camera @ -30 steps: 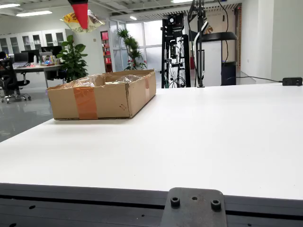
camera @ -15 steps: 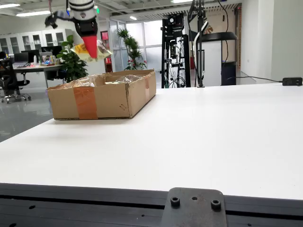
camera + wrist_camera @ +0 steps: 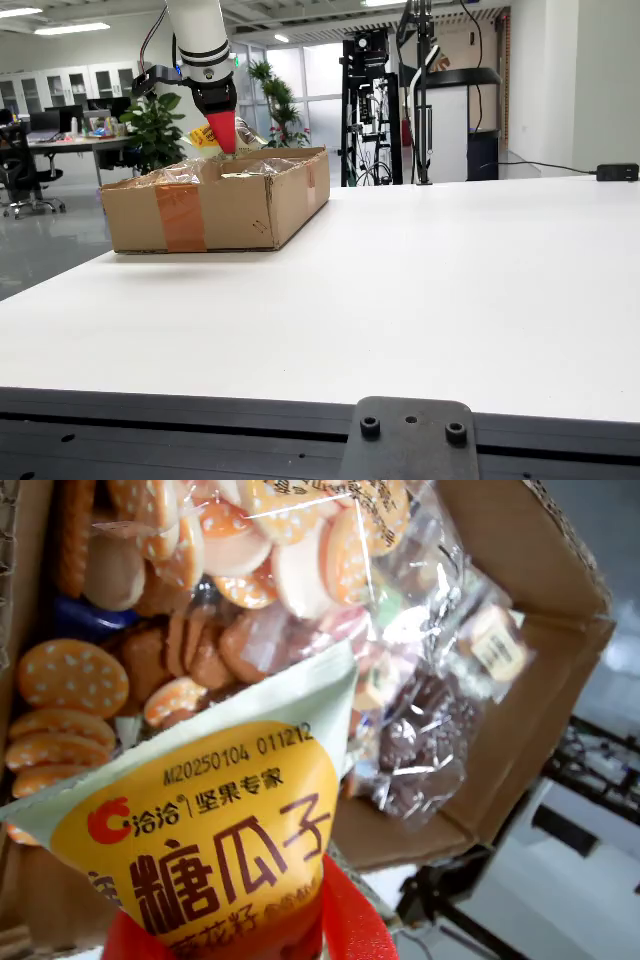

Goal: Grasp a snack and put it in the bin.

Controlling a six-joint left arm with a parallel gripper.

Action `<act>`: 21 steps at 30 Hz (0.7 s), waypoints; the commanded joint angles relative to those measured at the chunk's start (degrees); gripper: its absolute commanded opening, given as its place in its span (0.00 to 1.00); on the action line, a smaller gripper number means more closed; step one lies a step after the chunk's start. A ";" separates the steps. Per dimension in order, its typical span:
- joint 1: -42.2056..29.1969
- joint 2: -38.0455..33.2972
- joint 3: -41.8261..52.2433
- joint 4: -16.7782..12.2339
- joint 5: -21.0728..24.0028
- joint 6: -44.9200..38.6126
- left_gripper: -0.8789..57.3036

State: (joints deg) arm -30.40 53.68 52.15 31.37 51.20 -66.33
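Snack packet (image 3: 215, 830) pinched in red gripper (image 3: 224, 135) fingers, hanging just over cardboard bin (image 3: 215, 205) | step: lowering to drop; apparently above other snacks | next: open jaws, retreat upward

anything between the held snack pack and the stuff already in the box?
Nothing. In the view that rides on the claw, the yellow snack pack hangs over the biscuit packs in the cardboard box with only open air between.

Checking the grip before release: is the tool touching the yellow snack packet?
Touching. The view riding on the tool shows its red fingers clamped on the yellow snack packet, above the box.
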 commanded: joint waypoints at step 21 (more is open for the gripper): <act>-4.69 -2.28 -3.63 -0.43 4.22 0.35 0.37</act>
State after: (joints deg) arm -33.88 52.31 49.33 30.83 54.57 -66.22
